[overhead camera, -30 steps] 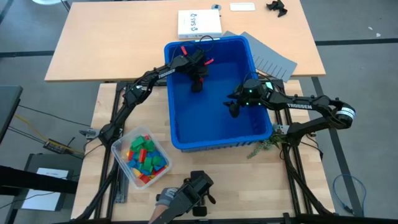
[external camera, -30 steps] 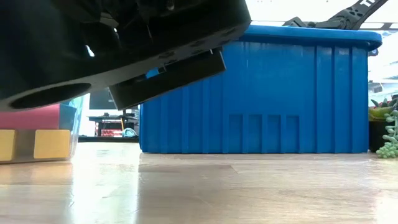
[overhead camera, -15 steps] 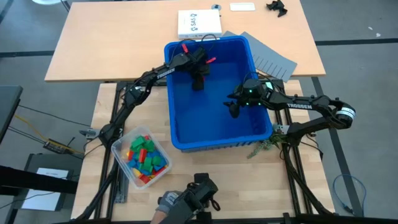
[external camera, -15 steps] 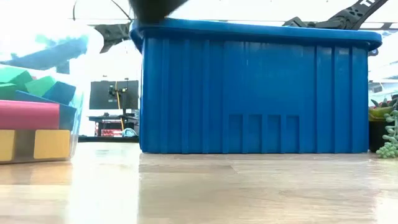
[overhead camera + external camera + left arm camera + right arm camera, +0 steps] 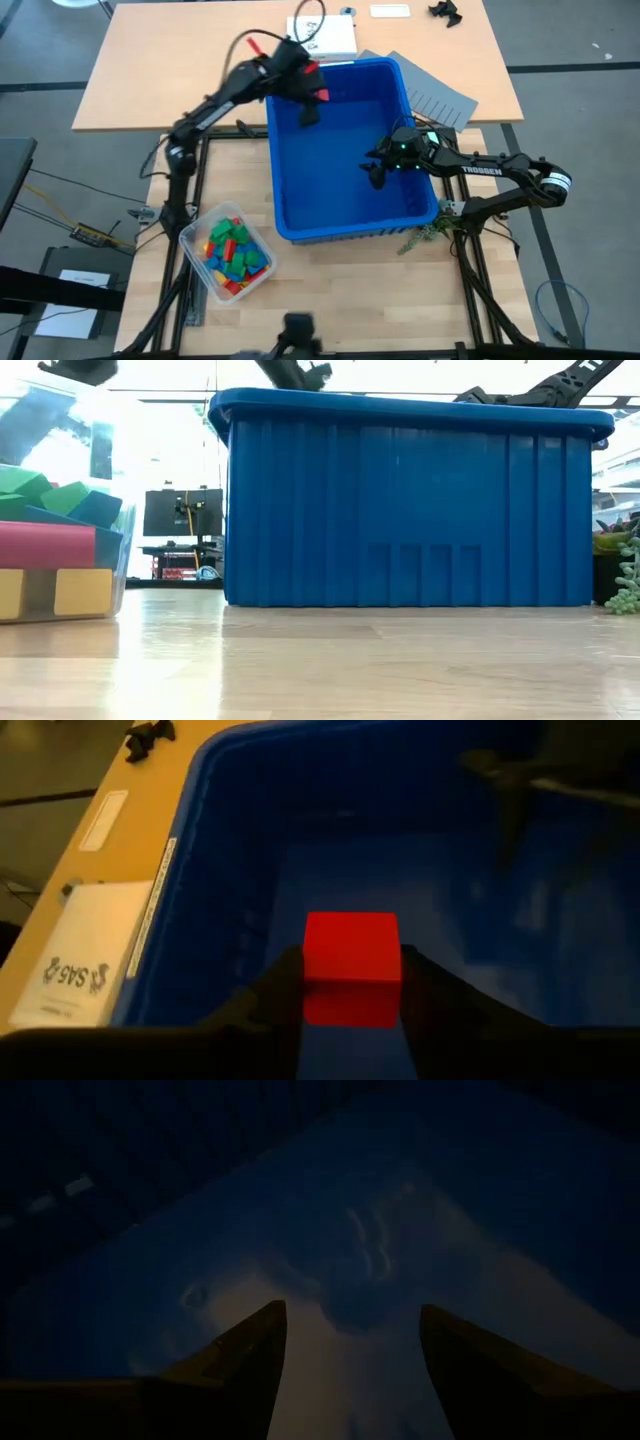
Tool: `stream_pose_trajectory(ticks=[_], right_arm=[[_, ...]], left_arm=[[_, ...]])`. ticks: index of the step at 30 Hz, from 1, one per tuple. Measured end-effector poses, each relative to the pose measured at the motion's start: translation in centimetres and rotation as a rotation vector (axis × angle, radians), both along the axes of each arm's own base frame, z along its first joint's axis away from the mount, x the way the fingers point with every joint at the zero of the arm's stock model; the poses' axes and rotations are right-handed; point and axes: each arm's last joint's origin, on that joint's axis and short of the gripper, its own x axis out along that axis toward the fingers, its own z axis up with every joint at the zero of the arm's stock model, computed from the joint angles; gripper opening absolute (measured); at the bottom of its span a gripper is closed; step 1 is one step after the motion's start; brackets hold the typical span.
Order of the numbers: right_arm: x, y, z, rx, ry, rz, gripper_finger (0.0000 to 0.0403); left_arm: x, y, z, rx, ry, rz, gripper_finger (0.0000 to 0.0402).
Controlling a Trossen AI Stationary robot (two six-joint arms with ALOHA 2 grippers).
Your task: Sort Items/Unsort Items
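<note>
My left gripper [image 5: 307,108] hangs over the far left part of the large blue bin [image 5: 340,232] and is shut on a red toy block [image 5: 350,955]. My right gripper [image 5: 373,178] is inside the bin near its right wall. Its fingers are open and empty [image 5: 350,1330] above the bin's bare floor. Many red, yellow, green and blue blocks [image 5: 232,250] lie in a clear container [image 5: 196,232] at the near left of the table, also in the low view [image 5: 60,560]. My left gripper pinches the red block by two opposite sides [image 5: 310,970] between its two fingers. The fingers slant down into the bin from its far left. The block is lifted clear above the bin's floor, and its top face shows level.
A white box [image 5: 320,38] and grey divider sheets [image 5: 440,95] lie beyond the bin on the far table. A small plant [image 5: 425,235] stands by the bin's near right corner. A dark object [image 5: 298,325] shows at the near edge.
My left gripper has gone up and toward the bin's far left corner, and the arm has lifted with it. The dark object and hand at the near edge have drawn back, uncovering the low view.
</note>
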Motion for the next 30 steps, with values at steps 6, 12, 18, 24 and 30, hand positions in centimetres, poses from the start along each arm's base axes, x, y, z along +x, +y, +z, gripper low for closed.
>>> stream_pose_trajectory(ticks=[6, 12, 18, 24, 30], right_arm=[[0.0, 0.0, 0.0, 0.061, -0.030, -0.018, 0.0229], [0.1, 0.2, 0.0, 0.128, -0.059, -0.002, 0.0229], [-0.2, 1.1, 1.5, 0.126, -0.116, 0.092, 0.0229], [-0.8, 2.6, 5.1, 0.035, -0.226, 0.163, 0.0229], [-1.4, 5.9, 7.5, 0.015, -0.284, 0.288, 0.0229]], left_arm=[[-4.1, -6.4, 3.5, -0.063, -0.029, -0.021, 0.0136], [-7.7, -13.1, 1.7, -0.105, -0.043, 0.096, 0.0136], [-12.0, -19.0, -2.8, -0.272, -0.130, 0.218, 0.0136], [-16.1, -24.0, -6.1, -0.496, -0.134, 0.252, 0.0136], [-18.9, -27.5, -7.5, -0.644, 0.088, 0.243, 0.0136]])
